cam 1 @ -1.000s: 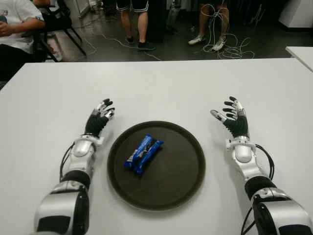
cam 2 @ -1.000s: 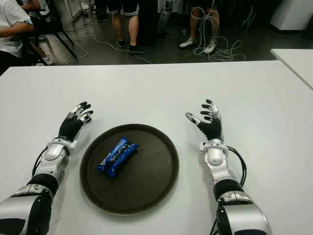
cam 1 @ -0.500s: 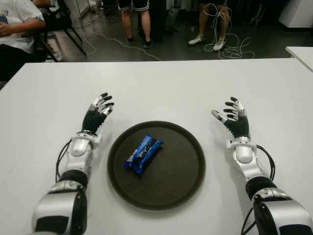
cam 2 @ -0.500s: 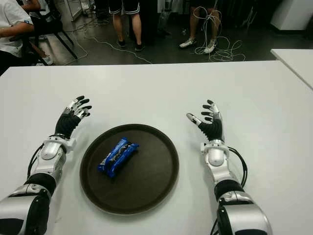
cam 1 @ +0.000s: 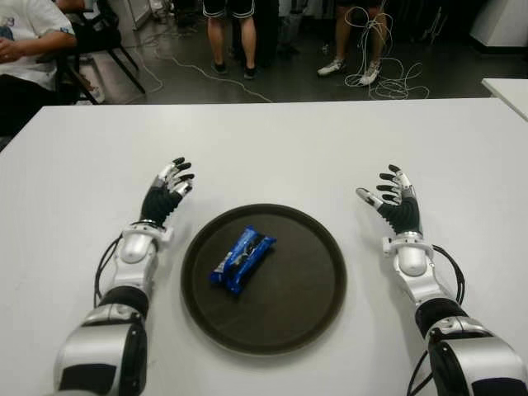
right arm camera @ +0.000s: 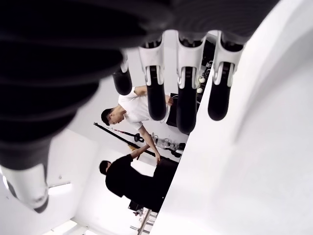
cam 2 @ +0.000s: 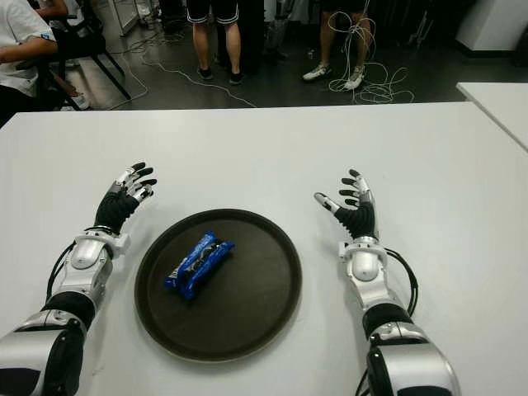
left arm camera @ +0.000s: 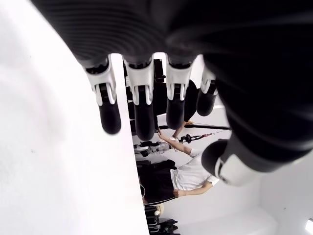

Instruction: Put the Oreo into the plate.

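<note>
A blue Oreo packet (cam 1: 242,259) lies on the left half of the round dark plate (cam 1: 297,305) in the middle of the white table. My left hand (cam 1: 167,190) shows just left of the plate, fingers spread and holding nothing; its wrist view shows straight fingers (left arm camera: 139,105) over bare table. On the plate's right side is my right hand (cam 1: 389,196), palm turned inward and fingers relaxed, also empty, with its fingers (right arm camera: 186,88) seen spread in its own wrist view.
The white table (cam 1: 272,148) stretches wide around the plate. Beyond its far edge are people's legs (cam 1: 224,33), loose cables on the floor (cam 1: 375,66), and a seated person (cam 1: 25,49) at the far left. Another white table corner (cam 1: 510,87) shows at the right.
My left hand has shifted slightly away from the plate and extended its fingers a little. The Oreo packet and the right hand have hardly moved.
</note>
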You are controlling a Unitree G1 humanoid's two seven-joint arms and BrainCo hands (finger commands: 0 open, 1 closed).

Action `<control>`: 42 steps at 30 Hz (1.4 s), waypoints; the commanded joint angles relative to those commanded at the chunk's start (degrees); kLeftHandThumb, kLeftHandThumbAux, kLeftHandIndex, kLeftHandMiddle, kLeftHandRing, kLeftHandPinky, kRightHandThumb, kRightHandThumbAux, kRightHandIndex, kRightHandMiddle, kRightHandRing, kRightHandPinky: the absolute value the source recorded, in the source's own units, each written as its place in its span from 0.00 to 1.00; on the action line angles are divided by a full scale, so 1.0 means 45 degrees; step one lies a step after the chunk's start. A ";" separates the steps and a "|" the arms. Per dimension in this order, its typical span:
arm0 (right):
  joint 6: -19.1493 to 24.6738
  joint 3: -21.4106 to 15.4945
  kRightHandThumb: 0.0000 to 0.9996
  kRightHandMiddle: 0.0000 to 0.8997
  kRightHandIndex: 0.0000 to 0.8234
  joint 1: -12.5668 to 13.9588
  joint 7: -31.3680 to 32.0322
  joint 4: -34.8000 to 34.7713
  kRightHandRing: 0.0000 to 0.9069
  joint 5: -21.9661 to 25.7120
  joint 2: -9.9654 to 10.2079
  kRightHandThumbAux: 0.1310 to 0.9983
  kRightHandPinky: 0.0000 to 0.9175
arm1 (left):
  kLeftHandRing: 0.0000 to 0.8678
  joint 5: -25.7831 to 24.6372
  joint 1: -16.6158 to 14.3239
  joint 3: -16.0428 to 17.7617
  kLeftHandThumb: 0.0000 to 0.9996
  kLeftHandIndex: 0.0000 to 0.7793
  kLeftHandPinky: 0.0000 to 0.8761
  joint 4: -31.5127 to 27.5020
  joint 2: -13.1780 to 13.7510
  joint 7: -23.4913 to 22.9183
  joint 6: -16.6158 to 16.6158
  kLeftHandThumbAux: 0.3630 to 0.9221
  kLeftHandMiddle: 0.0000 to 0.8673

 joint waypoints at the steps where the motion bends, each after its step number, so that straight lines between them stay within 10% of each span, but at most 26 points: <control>1: 0.0012 0.0001 0.03 0.27 0.18 -0.0006 -0.0013 0.0009 0.30 -0.0008 0.0001 0.52 0.30 | 0.18 0.0003 -0.0001 -0.0001 0.25 0.11 0.20 0.0002 0.0003 0.0002 -0.0005 0.54 0.17; 26: -0.0261 -0.0107 0.01 0.29 0.19 -0.0044 -0.0126 0.0131 0.31 0.0040 0.0096 0.49 0.30 | 0.14 0.0054 -0.0019 -0.0025 0.24 0.09 0.16 -0.0029 0.0001 0.0252 0.0252 0.63 0.15; 42: -0.0296 -0.0258 0.03 0.28 0.17 -0.0070 0.0210 0.0130 0.32 0.0249 0.0132 0.48 0.35 | 0.19 -0.0573 -0.0049 0.0403 0.26 0.11 0.22 -0.0030 -0.0180 -0.0466 0.0643 0.50 0.18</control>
